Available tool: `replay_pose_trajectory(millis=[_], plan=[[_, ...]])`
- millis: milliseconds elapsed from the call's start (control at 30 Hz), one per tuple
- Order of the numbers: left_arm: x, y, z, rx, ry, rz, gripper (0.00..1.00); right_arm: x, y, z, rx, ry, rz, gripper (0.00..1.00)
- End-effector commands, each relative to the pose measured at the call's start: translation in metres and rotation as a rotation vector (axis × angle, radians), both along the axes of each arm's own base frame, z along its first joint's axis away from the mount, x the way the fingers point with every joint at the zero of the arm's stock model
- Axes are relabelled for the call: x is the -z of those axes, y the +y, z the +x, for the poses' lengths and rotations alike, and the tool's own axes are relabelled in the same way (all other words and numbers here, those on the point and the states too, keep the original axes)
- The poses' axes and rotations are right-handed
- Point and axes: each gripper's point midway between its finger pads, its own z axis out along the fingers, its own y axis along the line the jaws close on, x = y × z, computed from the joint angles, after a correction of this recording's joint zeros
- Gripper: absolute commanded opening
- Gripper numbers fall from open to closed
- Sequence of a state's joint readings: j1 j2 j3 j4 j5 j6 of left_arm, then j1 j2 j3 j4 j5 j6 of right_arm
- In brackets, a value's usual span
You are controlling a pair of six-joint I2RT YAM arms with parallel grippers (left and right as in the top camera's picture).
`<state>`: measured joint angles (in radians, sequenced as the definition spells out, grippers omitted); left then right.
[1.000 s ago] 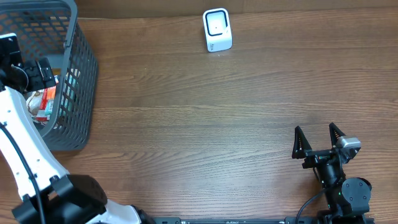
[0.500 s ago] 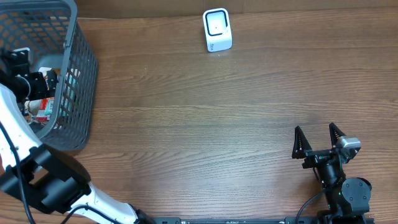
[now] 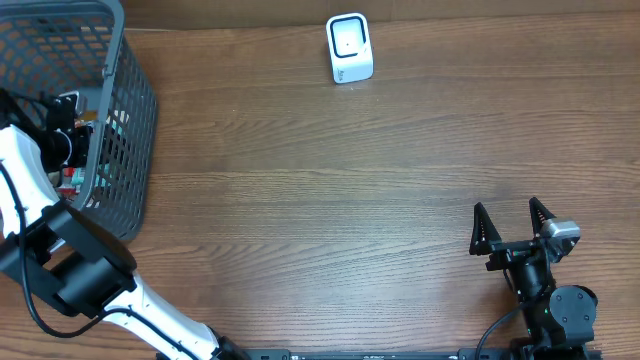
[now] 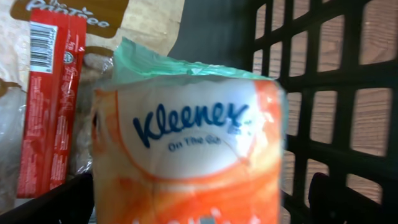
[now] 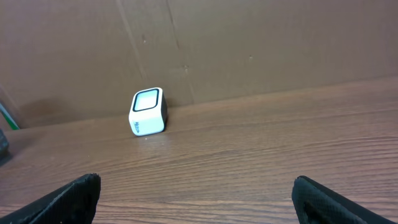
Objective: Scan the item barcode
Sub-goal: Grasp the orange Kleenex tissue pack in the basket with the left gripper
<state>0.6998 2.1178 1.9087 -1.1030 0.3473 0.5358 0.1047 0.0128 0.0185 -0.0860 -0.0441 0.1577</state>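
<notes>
- Left gripper (image 3: 68, 135): has shifted rightward from the left edge of the grey basket (image 3: 135, 110) and toward the basket's near side. It is now over the packets by the right wall.
- White forearm (image 3: 22, 170), left arm: shows shorter from overhead than a second ago.
- Dark elbow joint (image 3: 75, 268), left arm: has moved up and left from the table's front edge, now near the basket's near corner.
- Red packet (image 3: 70, 178): less of it shows.

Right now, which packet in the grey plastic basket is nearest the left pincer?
The orange-and-white Kleenex tissue pack, centred before the open left pincer; the red-striped tan bag lies off to one side.
</notes>
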Motion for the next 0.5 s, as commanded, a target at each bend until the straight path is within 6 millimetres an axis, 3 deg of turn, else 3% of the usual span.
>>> replay_pose_trajectory(millis=[0,467], plan=[[0.009,-0.001,0.005,0.040,0.005,0.001,1.00,0.002,-0.002,0.000,0.010,-0.003,0.007,1.00],[0.031,0.005,0.001,0.027,0.057,0.013,1.00,0.002,-0.002,0.000,0.010,-0.003,0.007,1.00]])
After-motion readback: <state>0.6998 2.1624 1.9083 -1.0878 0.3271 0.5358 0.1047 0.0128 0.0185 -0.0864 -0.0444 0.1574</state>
